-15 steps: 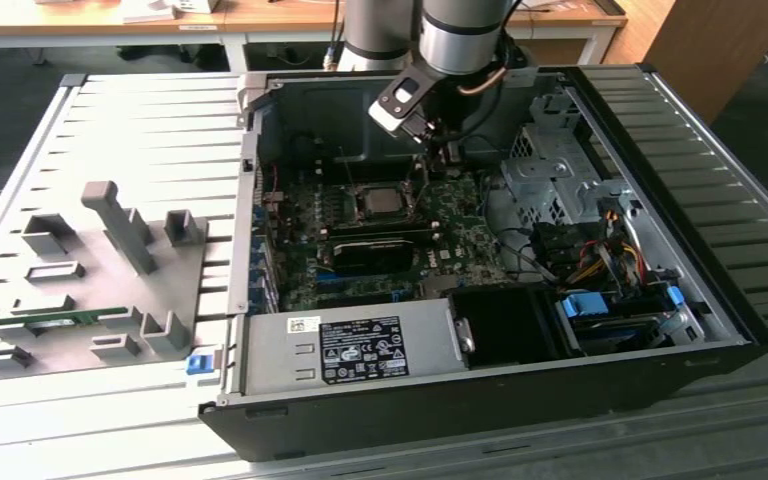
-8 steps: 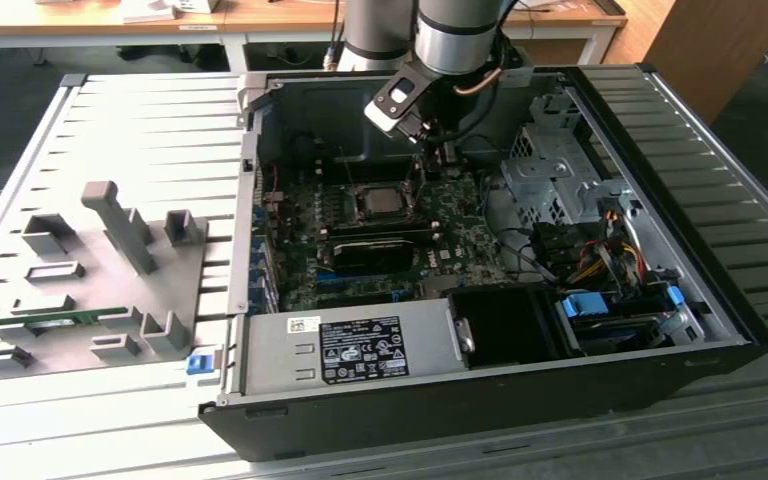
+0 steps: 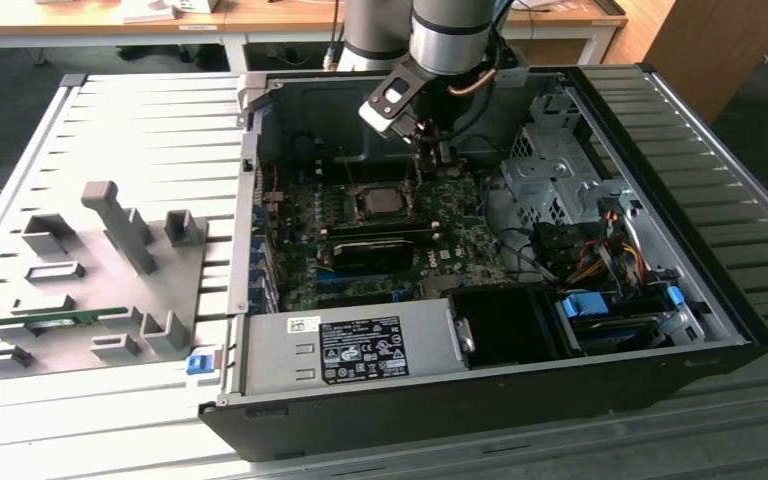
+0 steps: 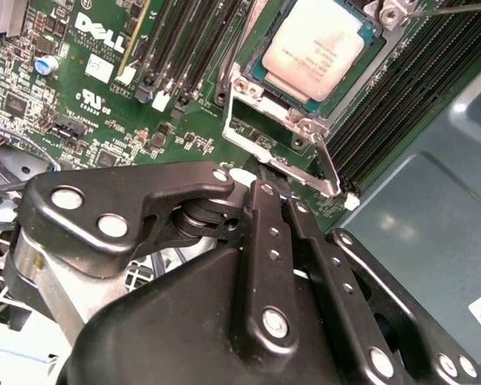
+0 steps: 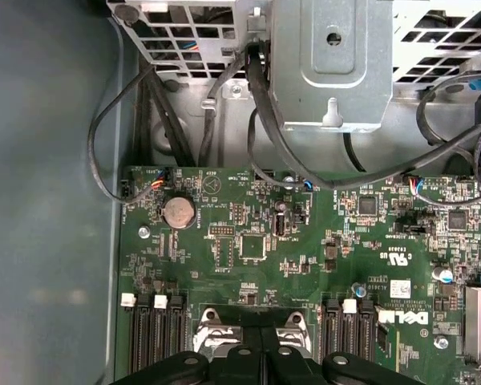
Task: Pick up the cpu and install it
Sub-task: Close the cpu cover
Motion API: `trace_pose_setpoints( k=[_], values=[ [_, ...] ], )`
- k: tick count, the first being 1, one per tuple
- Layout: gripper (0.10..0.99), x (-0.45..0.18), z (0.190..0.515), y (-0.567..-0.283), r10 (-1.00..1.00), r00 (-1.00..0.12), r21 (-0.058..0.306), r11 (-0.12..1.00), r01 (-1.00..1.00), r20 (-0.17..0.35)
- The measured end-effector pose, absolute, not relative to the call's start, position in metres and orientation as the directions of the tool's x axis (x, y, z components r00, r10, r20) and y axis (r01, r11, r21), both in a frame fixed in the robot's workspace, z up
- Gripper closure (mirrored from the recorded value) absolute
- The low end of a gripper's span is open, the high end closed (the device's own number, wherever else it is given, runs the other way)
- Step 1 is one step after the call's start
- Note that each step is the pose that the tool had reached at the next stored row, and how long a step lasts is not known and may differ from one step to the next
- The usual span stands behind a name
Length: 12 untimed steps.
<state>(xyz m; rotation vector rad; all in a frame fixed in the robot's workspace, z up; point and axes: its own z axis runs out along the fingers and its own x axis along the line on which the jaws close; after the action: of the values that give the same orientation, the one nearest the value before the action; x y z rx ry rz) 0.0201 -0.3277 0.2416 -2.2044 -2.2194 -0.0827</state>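
Note:
The cpu lies flat in its socket on the green motherboard inside the open computer case, silver top facing up. A metal socket frame and a thin lever border it. My gripper hangs over the board, a little toward the exterior view's right and to the far side of the socket. In both wrist views its black fingers press together with nothing between them. The gripper is apart from the cpu.
Black memory slots flank the socket. A metal drive cage and loose cables fill the case's right side, with a power supply at the front. Left of the case, a grey fixture plate carries a green memory stick.

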Motion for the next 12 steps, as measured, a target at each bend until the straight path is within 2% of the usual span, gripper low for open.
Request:
trace_pose_setpoints(
  k=[12],
  values=[
    [0.980, 0.0098, 0.2415, -0.3277, 0.999, -0.008, 0.029, 0.006, 1.000, 0.046]
  ],
)
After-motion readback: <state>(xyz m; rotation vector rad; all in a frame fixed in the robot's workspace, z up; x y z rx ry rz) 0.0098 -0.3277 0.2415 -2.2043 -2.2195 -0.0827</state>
